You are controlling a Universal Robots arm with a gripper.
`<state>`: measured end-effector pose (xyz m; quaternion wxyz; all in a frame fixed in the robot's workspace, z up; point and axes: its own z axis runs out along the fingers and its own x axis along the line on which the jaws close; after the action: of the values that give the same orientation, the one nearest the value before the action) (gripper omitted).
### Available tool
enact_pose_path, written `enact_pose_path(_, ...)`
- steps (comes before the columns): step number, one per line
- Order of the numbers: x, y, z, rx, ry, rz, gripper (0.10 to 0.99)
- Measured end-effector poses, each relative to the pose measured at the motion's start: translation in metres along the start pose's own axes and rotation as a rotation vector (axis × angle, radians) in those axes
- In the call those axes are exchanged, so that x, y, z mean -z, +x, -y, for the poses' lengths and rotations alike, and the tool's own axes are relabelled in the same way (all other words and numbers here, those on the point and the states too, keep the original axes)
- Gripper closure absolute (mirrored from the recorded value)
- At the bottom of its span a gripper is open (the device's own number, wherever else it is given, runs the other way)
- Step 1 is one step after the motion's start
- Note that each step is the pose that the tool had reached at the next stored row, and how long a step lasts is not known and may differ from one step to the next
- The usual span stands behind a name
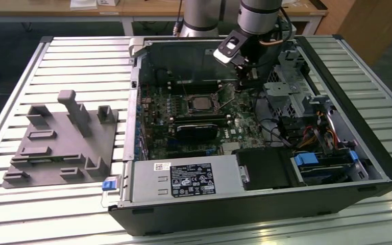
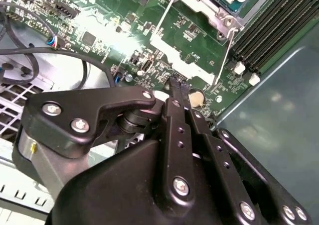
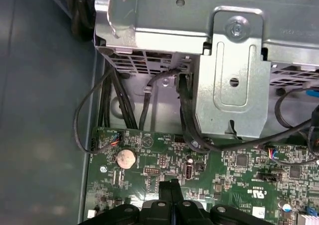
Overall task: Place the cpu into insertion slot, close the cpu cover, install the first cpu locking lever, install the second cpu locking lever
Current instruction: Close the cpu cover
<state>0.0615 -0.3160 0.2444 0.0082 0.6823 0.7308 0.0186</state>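
Now my tool (image 3: 169, 186), pressed together on nothing, hangs low over the green board (image 3: 239, 172), near the cpu (image 1: 199, 103) seated mid-board.

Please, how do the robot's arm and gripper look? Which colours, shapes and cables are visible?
The arm is a round silver-grey tube, with dark cables beside its wrist. A small white-and-black box sits there too. The gripper is matte black: flat linkage bars joined by silver screws, narrowing to two slim fingers.
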Motion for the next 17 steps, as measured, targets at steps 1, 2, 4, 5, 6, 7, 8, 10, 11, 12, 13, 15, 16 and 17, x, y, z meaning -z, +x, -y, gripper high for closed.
enact_pose_path(1, -0.0002, 0.0001, 0.0011, 0.0, 0.0, -0.0001, 0.98)
enact_pose_path(2, -0.0003, 0.0001, 0.0021, 0.0, 0.0, -0.0001, 0.98)
enact_pose_path(4, -0.0003, 0.0002, 0.0043, 0.0, 0.0, 0.0001, 0.98)
enact_pose_path(5, -0.0003, 0.0004, 0.0057, 0.0, 0.0, 0.0, 0.98)
enact_pose_path(6, -0.0003, 0.0005, 0.0075, 0.0, 0.0, 0.0, 0.98)
enact_pose_path(7, -0.0003, 0.0006, 0.0094, 0.0, 0.0, 0.0, 0.98)
enact_pose_path(8, -0.0002, 0.0008, 0.0115, 0.0, 0.0, 0.0, 0.98)
enact_pose_path(10, 0.0, 0.0011, 0.0161, 0.0, 0.0, 0.0, 0.98)
enact_pose_path(11, 0.0001, 0.0012, 0.0186, 0.0, 0.0, 0.0001, 0.98)
enact_pose_path(12, 0.0001, 0.0014, 0.0208, 0.0, 0.0, 0.0, 0.98)
enact_pose_path(13, 0.0, 0.0015, 0.0228, 0.0, 0.0, -0.0001, 0.98)
enact_pose_path(15, -0.0004, 0.0018, 0.0263, 0.0, 0.0, -0.0003, 0.98)
enact_pose_path(16, -0.0006, 0.0019, 0.028, 0.0, 0.0, -0.0002, 0.98)
enact_pose_path(17, -0.0009, 0.002, 0.0299, 0.0, 0.0, 0.0, 0.98)
